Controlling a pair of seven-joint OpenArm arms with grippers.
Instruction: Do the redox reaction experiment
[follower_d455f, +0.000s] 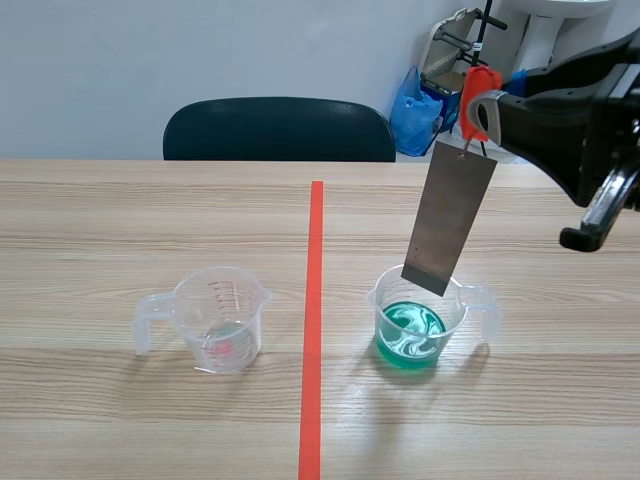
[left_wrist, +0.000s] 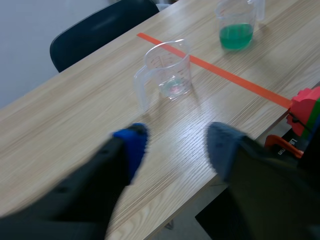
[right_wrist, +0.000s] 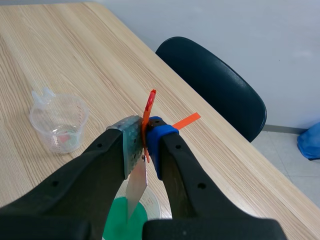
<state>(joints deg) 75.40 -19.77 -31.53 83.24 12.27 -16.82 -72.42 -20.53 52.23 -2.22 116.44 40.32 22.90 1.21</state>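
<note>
Right gripper (right_wrist: 145, 142) clamps clip (follower_d455f: 478, 95); plate (follower_d455f: 450, 220) hangs near-vertical, lower end over green cup (follower_d455f: 415, 325), frame lower right; left gripper (left_wrist: 177, 145) open, far.

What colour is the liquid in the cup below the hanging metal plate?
The liquid is green, seen best in the scene view.

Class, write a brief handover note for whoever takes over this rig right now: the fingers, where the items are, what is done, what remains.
Left gripper: fingers open, holding nothing, near the table's edge, short of the clear measuring cup.
Right gripper: shut on the orange-red clip; the grey metal plate hangs tilted from it.
The plate's lower end is over the measuring cup of green liquid and seems not to be immersed.
Done: plate lifted and held over the cup.
Left: probably lower it into the liquid.
</note>
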